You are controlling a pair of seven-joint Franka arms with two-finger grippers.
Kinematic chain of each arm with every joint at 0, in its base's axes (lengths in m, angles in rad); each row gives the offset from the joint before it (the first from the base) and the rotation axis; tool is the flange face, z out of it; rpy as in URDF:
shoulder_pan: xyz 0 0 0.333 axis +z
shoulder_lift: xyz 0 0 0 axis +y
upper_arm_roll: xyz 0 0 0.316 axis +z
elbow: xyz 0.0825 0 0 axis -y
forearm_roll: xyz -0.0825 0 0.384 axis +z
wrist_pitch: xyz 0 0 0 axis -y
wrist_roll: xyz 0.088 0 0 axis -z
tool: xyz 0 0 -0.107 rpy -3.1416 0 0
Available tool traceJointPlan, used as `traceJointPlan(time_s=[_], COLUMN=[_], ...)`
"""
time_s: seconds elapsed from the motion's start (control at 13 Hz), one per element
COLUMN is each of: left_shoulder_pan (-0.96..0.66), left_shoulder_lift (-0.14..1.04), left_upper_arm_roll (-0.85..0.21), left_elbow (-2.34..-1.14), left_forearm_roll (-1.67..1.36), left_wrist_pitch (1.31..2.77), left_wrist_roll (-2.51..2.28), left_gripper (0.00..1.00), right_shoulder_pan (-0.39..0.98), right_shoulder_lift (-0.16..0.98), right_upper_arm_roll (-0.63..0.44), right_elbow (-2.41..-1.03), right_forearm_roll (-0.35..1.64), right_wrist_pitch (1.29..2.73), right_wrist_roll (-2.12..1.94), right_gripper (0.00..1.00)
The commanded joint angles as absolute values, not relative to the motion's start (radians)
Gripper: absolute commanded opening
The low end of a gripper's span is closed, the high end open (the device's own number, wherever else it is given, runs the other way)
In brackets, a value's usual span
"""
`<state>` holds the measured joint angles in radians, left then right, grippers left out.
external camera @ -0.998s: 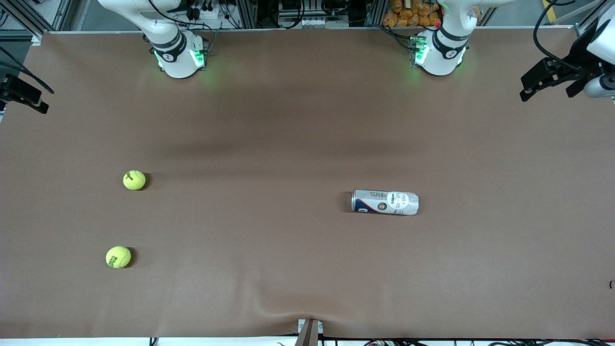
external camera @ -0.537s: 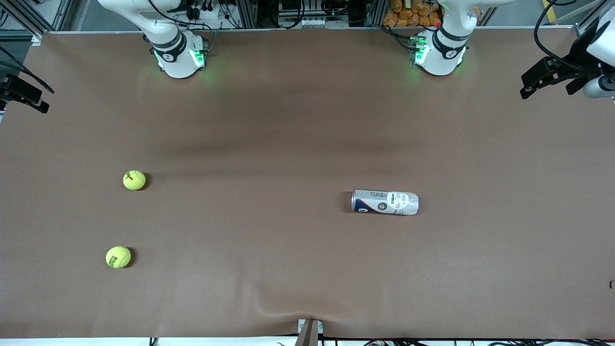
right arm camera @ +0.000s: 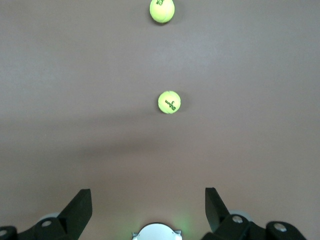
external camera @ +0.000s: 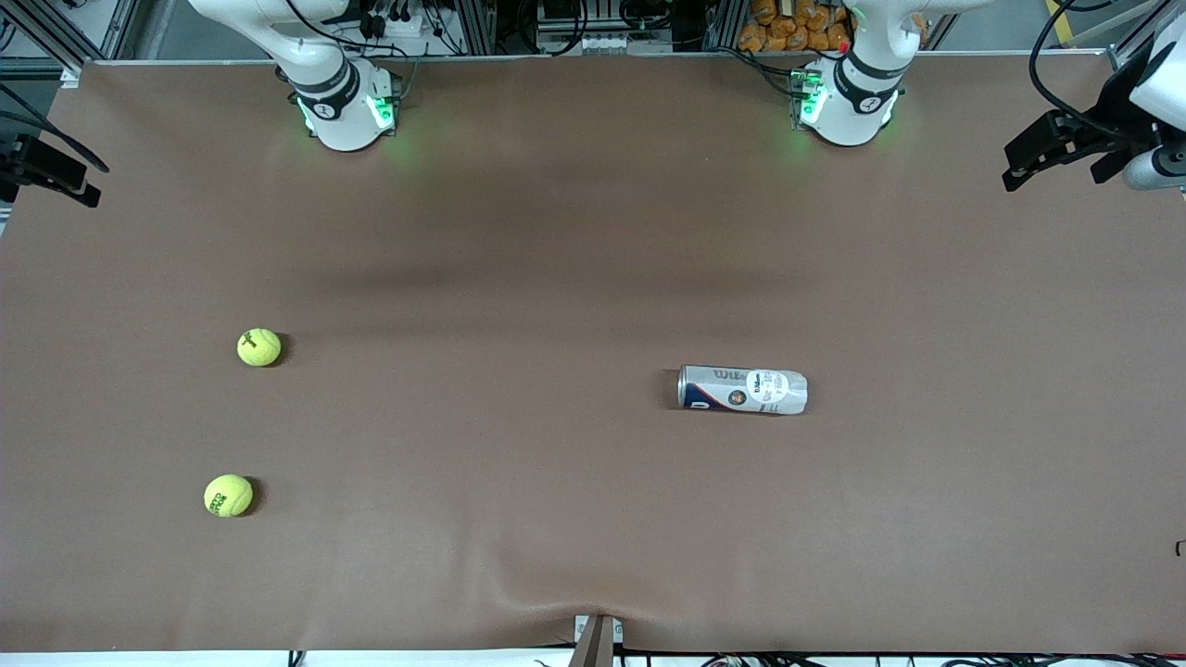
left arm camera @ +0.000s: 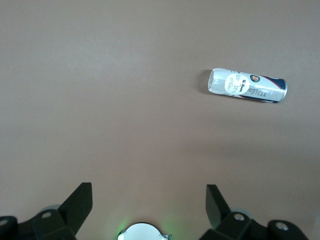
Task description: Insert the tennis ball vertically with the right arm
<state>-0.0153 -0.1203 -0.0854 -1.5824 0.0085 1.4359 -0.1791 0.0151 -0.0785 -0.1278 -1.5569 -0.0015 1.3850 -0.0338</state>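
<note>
In the front view, you are at the very start. Two fuzzy yellow-green tennis balls lie on the brown bench toward the right arm's end: the farther tennis ball (external camera: 258,347) and the nearer tennis ball (external camera: 228,496), closer to the front edge. The white-and-silver cylindrical ball can (external camera: 742,390) lies on its side toward the left arm's end. Nothing is held.

In the right wrist view, the right gripper (right arm camera: 148,207) hangs high over the bench, jaws spread wide and empty. The farther ball (right arm camera: 169,102) sits well apart from the fingers (right arm camera: 80,206), roughly centred between them.

In the left wrist view, the left gripper (left arm camera: 149,205) waits, wide open and empty, the can (left arm camera: 247,86) well away.

Your next move, I judge: stand the can upright, then lower the right gripper onto a ball.
</note>
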Motion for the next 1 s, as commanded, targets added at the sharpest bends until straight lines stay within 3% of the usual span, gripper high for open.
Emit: traceJointPlan(time_s=[0.0, 0.38, 0.77, 0.92], left_shoulder_pan=[-0.012, -0.015, -0.064, -0.103], left_shoulder_lift=[-0.115, -0.089, 0.059, 0.148], left_upper_arm_roll=[-0.087, -0.087, -0.167, -0.187], left_elbow=[-1.568, -1.568, -1.555, -1.496], left_forearm_roll=[0.023, 0.023, 0.037, 0.096], left_wrist_pitch=[1.42, 1.42, 1.422, 1.422], left_wrist_roll=[-0.167, -0.167, -0.184, -0.181], left_gripper=[1.0, 1.0, 1.0, 1.0], right_shoulder_pan=[0.021, 0.02, 0.017, 0.015], right_shoulder_lift=[-0.094, -0.092, -0.091, -0.089], right_upper_arm_roll=[-0.127, -0.13, -0.133, -0.133], right_elbow=[-1.549, -1.551, -1.555, -1.557], right_forearm_roll=[0.0, 0.0, 0.018, 0.021], right_wrist_pitch=[1.348, 1.35, 1.359, 1.362], right_wrist_roll=[-0.044, -0.055, -0.054, -0.054], right_gripper=[1.0, 1.0, 1.0, 1.0])
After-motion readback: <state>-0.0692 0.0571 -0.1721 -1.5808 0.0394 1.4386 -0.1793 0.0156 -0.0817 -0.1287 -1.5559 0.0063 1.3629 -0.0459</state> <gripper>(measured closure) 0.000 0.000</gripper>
